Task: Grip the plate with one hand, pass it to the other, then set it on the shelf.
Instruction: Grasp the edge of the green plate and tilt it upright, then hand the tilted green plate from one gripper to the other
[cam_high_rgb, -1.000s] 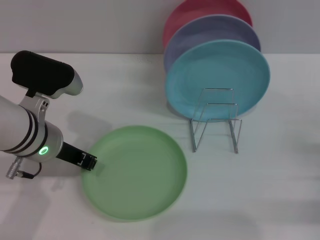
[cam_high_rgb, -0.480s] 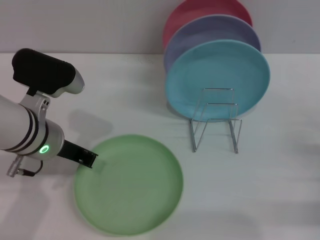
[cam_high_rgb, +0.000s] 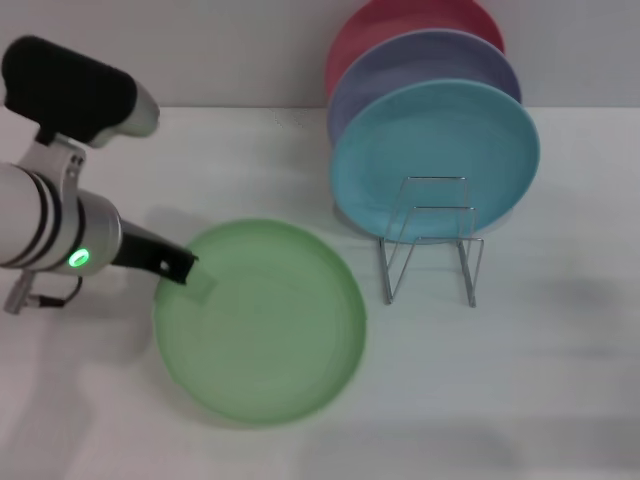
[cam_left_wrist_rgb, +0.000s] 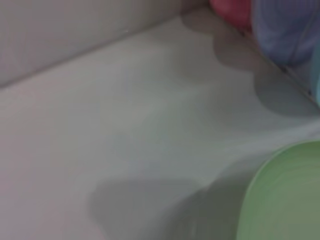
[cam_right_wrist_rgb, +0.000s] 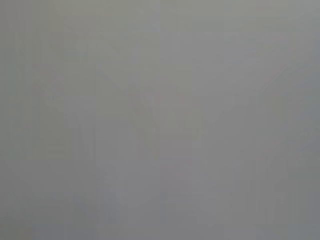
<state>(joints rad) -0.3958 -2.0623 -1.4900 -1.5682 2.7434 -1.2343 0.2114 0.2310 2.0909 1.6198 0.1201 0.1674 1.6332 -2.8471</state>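
Head view: left gripper (cam_high_rgb: 183, 266) clamped on the green plate's (cam_high_rgb: 265, 325) left rim.
Plate lies left of and nearer than the wire rack (cam_high_rgb: 432, 240); right gripper out of sight.

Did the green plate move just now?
Yes. The green plate, gripped by the left pincer, has risen toward the wire rack, its far rim now nearer the rack's feet.

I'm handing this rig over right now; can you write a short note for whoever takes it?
Left gripper: shut on the rim of the green plate, which looks lifted off the table.
Right gripper: not in view.
Wire shelf: front slots free; turquoise plate, lavender plate and a red one stand behind.
Done: grip. Left: pass to the right gripper, set the plate on the shelf.
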